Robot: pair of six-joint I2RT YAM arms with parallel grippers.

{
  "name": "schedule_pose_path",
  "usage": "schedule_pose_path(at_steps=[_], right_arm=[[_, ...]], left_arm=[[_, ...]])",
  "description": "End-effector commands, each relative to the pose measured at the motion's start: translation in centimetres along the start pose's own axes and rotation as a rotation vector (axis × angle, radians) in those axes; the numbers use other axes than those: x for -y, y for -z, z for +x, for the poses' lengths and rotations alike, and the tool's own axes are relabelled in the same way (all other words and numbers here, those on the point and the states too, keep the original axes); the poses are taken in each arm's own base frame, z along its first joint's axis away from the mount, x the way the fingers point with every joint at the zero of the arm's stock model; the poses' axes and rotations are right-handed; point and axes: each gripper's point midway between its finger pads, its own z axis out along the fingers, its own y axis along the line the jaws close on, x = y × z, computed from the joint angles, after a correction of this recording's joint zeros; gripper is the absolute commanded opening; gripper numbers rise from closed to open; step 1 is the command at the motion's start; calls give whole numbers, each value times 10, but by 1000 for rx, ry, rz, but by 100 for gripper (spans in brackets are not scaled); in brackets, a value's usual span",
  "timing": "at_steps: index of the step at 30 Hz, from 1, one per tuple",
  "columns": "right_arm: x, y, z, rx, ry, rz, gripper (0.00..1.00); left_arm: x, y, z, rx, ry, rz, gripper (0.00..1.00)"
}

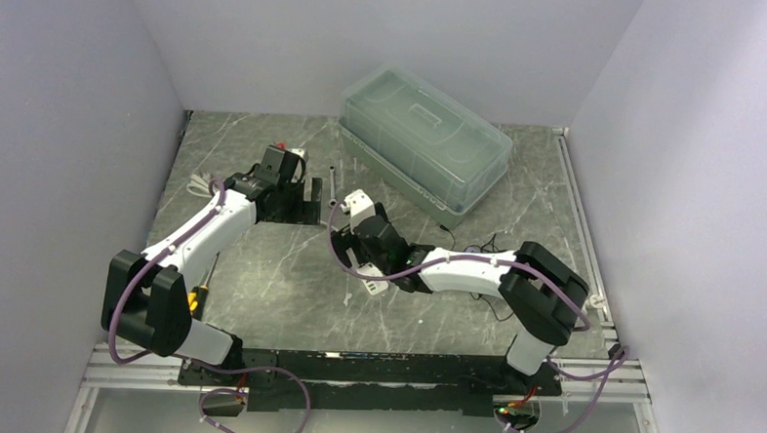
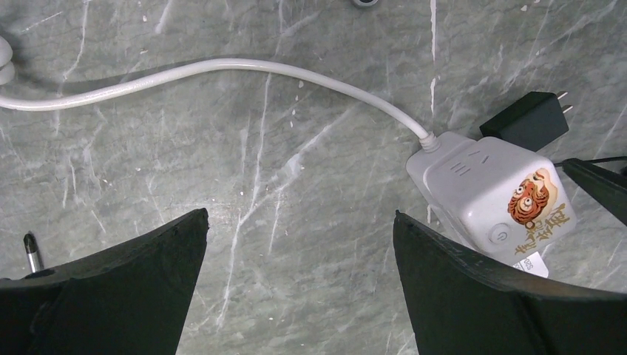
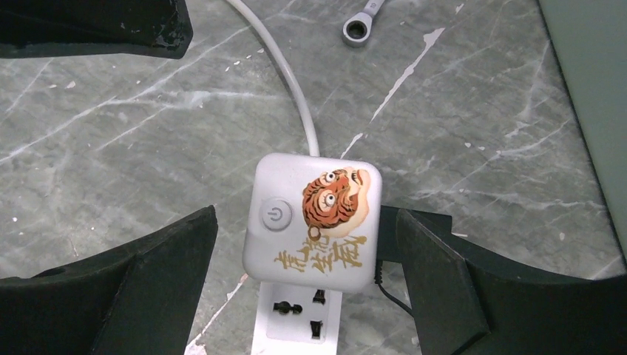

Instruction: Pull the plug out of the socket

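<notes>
The plug [image 3: 314,218] is a white cube with a tiger picture and a power button, standing on the socket, a white power strip. In the left wrist view the socket [image 2: 492,196] trails a white cord [image 2: 222,68]. A black adapter [image 2: 526,120] lies on the table just beside it, with its two prongs bare and out of the socket. My right gripper [image 3: 304,213] is open, with the cube between its fingers and a gap on each side. The adapter [image 3: 421,233] shows behind the right finger. My left gripper [image 2: 300,215] is open over bare table, left of the socket.
A clear green lidded bin [image 1: 427,140] stands at the back right. A wrench [image 3: 362,22] lies beyond the socket. The white power strip [image 3: 299,318] lies under the cube's near side. A screwdriver [image 1: 199,291] lies by the left arm.
</notes>
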Motion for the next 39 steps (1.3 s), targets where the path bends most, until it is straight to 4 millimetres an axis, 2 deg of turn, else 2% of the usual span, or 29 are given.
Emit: schedule_pose_path(at_steps=[1,9,13,18,23,26,32,39], right_arm=[[3,-8,-14,12,-16,61,93],[7,-20,-5,-24,-8,106,87],[6,-23,-1,-34,-15,104,78],[5,-23,6,-47,-25,102,55],[7,-19,15,-51,-60,106,16],[8,-15,16,-37,-92,105,1],[12,-7,12,6,-132,101,0],[12,-4,9,23,-135,91,0]], left_arm=[[8,7,-15,34,13,27,98],[10,7,-14,30,15,38,98],[12,5,-12,19,18,50,98],[17,-3,-6,-16,26,72,98],[28,-15,2,-72,50,121,98],[40,-27,8,-121,81,176,97],[56,-55,23,-224,186,219,92],[57,-78,19,-215,277,187,85]])
